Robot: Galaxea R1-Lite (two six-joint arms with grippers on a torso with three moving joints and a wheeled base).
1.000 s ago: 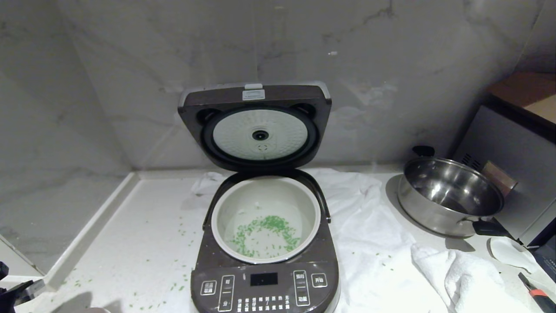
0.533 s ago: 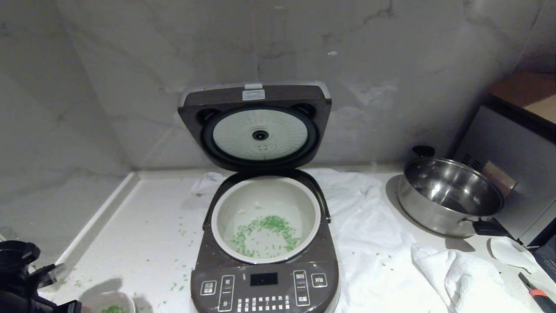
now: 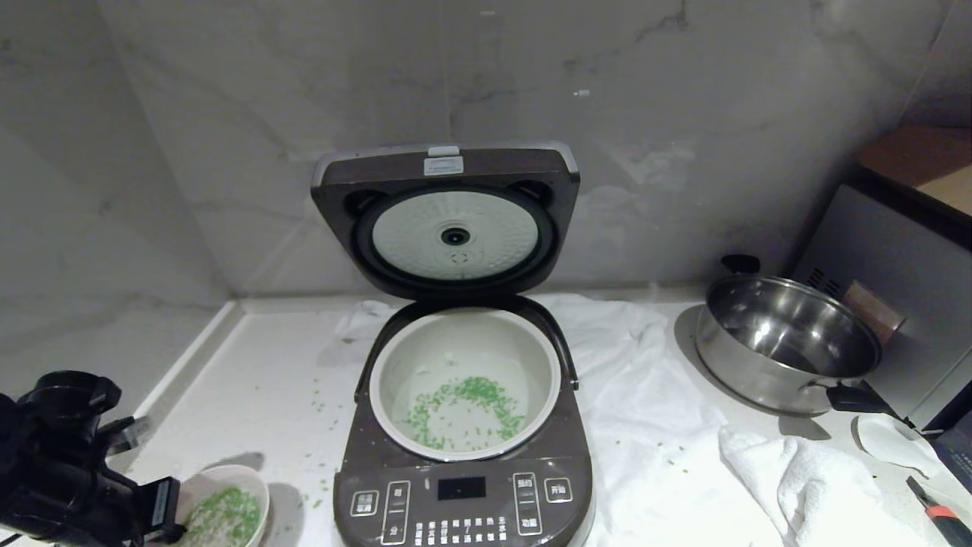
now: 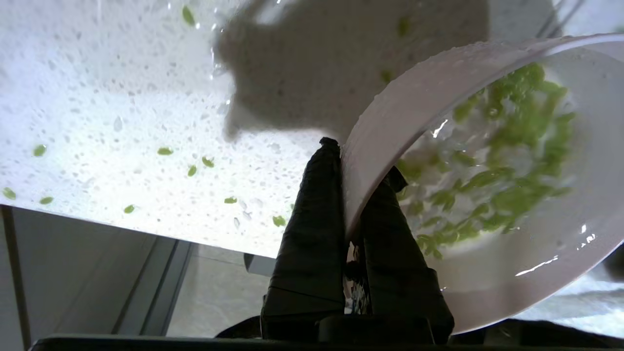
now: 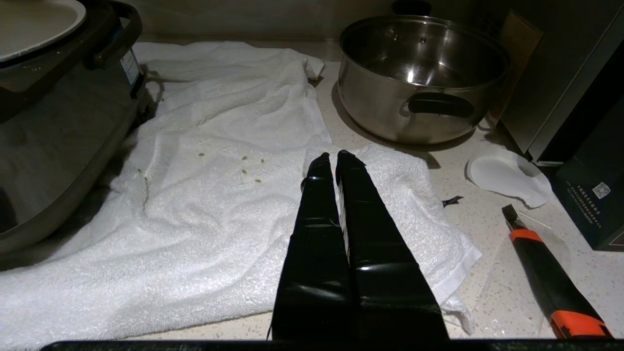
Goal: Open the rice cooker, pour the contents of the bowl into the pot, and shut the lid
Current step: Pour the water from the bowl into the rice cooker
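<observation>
The dark brown rice cooker (image 3: 463, 494) stands mid-counter with its lid (image 3: 448, 220) raised against the wall. Its pale pot (image 3: 395, 357) holds scattered green bits (image 3: 463, 410). At the lower left, beside the cooker's front, my left gripper (image 3: 163, 509) is shut on the rim of the small bowl (image 3: 250, 486). The left wrist view shows one finger (image 4: 312, 209) outside the bowl's wall (image 4: 390, 117) and the other inside. The contents (image 4: 497, 161), green bits in water, lie in the bowl. My right gripper (image 5: 335, 157) is shut and empty above a white towel, out of the head view.
A shiny steel pan (image 3: 786, 342) stands at the right, with a dark appliance (image 3: 896, 289) behind it. A white towel (image 3: 645, 425) lies right of the cooker. Loose green bits (image 3: 304, 456) dot the counter on its left. An orange-handled knife (image 5: 551, 282) lies at the right.
My left arm has come up into the head view at the lower left, carrying the bowl up and rightward toward the cooker. The cooker and the right arm have not moved.
</observation>
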